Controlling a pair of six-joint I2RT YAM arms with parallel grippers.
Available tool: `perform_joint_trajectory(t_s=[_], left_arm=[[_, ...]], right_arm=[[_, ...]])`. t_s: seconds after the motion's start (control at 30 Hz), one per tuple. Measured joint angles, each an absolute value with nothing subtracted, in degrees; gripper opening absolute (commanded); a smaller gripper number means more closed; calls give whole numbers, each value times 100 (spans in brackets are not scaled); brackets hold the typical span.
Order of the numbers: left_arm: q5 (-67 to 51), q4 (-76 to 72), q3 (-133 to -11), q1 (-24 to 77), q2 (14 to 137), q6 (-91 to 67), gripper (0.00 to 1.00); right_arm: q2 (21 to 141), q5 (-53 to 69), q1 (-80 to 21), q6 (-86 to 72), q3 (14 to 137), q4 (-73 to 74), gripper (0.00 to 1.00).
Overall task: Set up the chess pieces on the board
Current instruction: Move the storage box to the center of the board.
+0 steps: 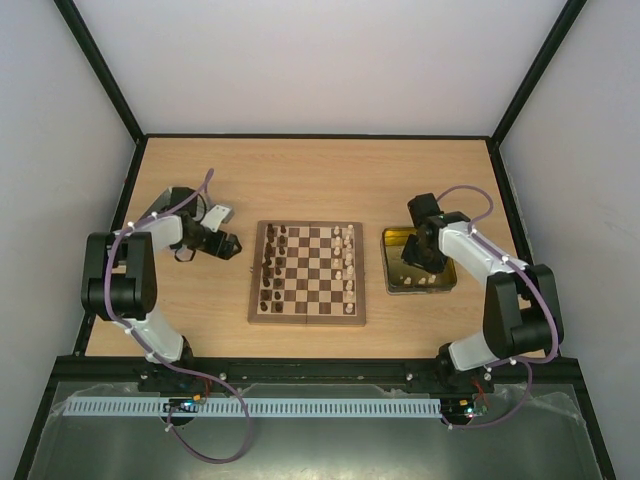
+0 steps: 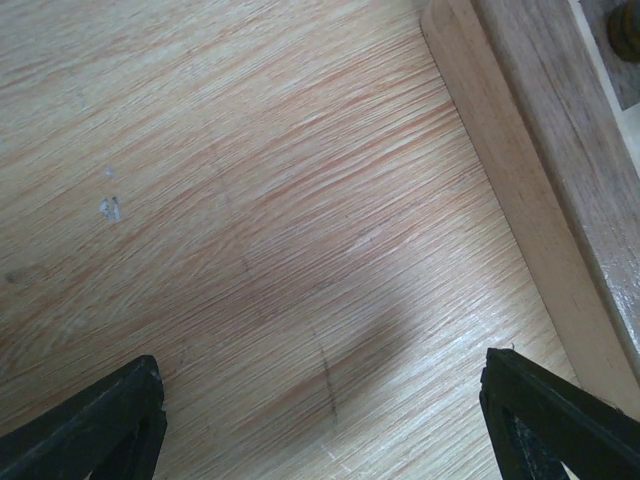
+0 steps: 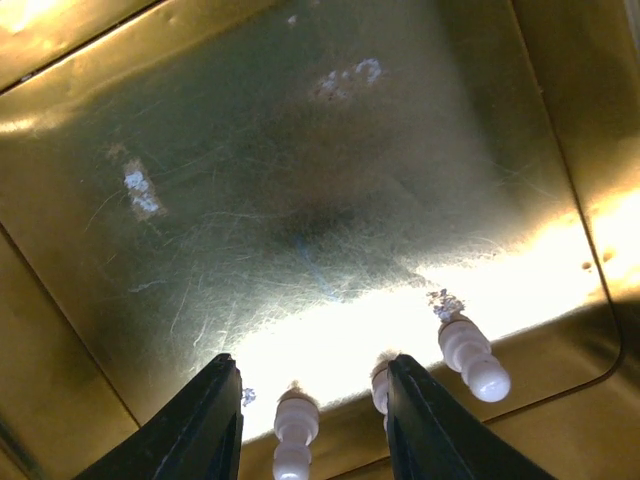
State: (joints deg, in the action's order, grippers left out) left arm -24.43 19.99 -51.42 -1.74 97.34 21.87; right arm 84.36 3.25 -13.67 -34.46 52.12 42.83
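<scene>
We see the square wooden board (image 1: 306, 275) flat on the pale woodgrain counter (image 1: 320, 180). Small turned dark pieces (image 1: 272, 262) line its left squares and cream pieces (image 1: 348, 258) its right. The left end effector (image 2: 322, 362) hovers over bare counter just beside the board's brown border, its fingers spread wide and empty. The right end effector (image 3: 312, 362) hangs inside the scratched, shiny gold tray (image 3: 80, 40). Its fingers are partly spread either side of a rounded cream piece (image 3: 295, 435), not pinching it, and two more rest close by.

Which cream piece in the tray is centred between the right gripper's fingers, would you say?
The leftmost piece; one hugs a finger, another lies clear beyond it.
</scene>
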Motion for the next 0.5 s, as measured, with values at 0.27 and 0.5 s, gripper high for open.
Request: perform_joint_trajectory(t_s=[0.27,0.5], left_arm=[[-2445,1940,-5181,-93,9793,2193,87],[-2445,1916,-5181,-67,9800,2202,87]], right_arm=[[8726,395,-1146,-3505,5293,4198,38],[9351,635,-1146,-3795,5723,3743,36]])
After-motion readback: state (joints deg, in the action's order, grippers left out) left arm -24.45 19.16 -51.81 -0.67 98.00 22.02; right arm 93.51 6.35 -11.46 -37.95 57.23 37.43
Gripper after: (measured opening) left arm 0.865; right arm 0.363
